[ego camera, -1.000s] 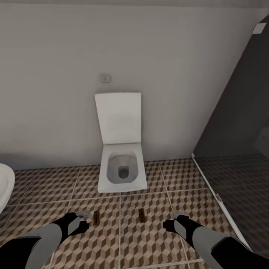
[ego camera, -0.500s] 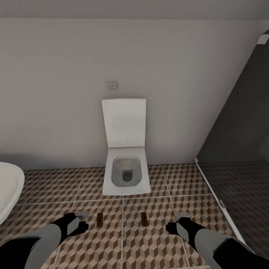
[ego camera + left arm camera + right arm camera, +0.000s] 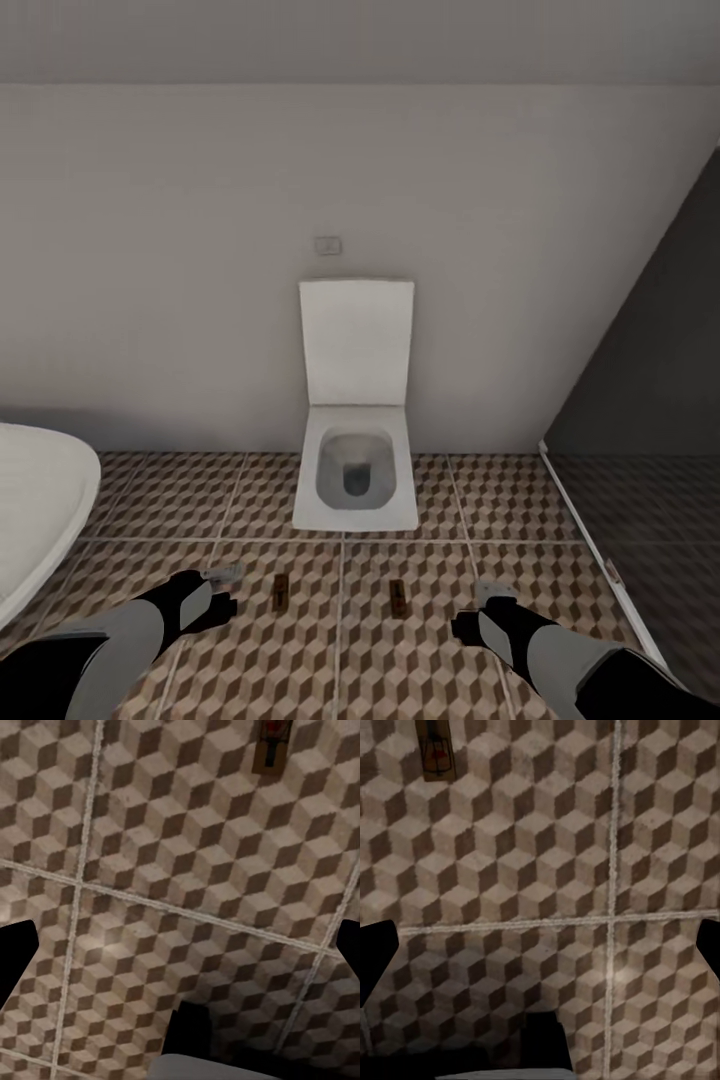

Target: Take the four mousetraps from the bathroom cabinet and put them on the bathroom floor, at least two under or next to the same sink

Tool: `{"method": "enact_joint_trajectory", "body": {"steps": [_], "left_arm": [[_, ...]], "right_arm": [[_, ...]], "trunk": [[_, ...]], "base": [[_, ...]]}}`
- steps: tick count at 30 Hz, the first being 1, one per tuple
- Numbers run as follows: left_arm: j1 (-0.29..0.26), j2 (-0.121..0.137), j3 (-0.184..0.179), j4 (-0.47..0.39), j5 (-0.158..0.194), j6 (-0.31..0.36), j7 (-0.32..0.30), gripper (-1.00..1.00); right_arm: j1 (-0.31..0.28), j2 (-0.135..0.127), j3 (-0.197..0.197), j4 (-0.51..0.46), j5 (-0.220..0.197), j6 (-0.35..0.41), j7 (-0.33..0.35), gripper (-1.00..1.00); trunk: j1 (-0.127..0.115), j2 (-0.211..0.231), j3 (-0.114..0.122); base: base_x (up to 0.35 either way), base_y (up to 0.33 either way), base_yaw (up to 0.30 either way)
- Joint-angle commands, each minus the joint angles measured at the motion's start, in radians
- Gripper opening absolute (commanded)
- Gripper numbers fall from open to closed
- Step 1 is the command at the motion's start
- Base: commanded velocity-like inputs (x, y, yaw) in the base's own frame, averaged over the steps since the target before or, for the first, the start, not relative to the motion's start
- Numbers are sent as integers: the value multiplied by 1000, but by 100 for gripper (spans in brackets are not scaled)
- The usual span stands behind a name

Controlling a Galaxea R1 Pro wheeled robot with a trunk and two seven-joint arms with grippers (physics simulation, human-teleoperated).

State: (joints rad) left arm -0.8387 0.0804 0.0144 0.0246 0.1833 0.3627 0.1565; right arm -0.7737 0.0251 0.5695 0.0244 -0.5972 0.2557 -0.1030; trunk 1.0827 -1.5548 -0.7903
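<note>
At the far left edge of the head view a white rounded tub [image 3: 35,510] curves into frame, sitting on the cube-pattern floor [image 3: 130,500]. Lower left, the left gripper [image 3: 222,590] hangs low over the tiles with nothing between its fingers; in the left wrist view the dark fingertips [image 3: 16,960] sit at opposite edges of the frame, so its fingers are wide apart. Just right of it, a dark brown trap [image 3: 281,592] lies flat on the tile, and the same trap shows at the upper right of the left wrist view [image 3: 271,746].

In the middle of the frame the toilet [image 3: 356,480] stands against the wall with its lid up. Below it, right of the central grout line, a second trap [image 3: 398,598] lies flat, near the first but apart from it; it also shows at the upper left of the right wrist view [image 3: 436,748]. Lower right, the right gripper [image 3: 482,610] hovers over the floor, also spread and holding nothing. At the right edge the dark shower glass [image 3: 650,350] closes off greyer tiles.

My judgement: two traps are down on the floor, both hands are free, and the step in hand is the trip for the remaining two. The next move calls for turning to the cabinet. Since the traps lie by the toilet, not by a sink, at least two traps must yet be set under or beside the sink.
</note>
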Motion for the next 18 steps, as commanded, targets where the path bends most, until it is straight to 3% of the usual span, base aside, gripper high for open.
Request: {"method": "enact_joint_trajectory", "body": {"steps": [1,18], "left_arm": [[-1,0,1,2,10,1,4,100],[25,-1,1,23,14,-1,4,100]], "right_arm": [[8,0,9,2,-9,2,-2,100],[85,-38,10,5,-9,2,0,100]], "trunk": [[-4,7,4],[-69,126,80]], "base": [[0,0,153],[0,0,169]]}}
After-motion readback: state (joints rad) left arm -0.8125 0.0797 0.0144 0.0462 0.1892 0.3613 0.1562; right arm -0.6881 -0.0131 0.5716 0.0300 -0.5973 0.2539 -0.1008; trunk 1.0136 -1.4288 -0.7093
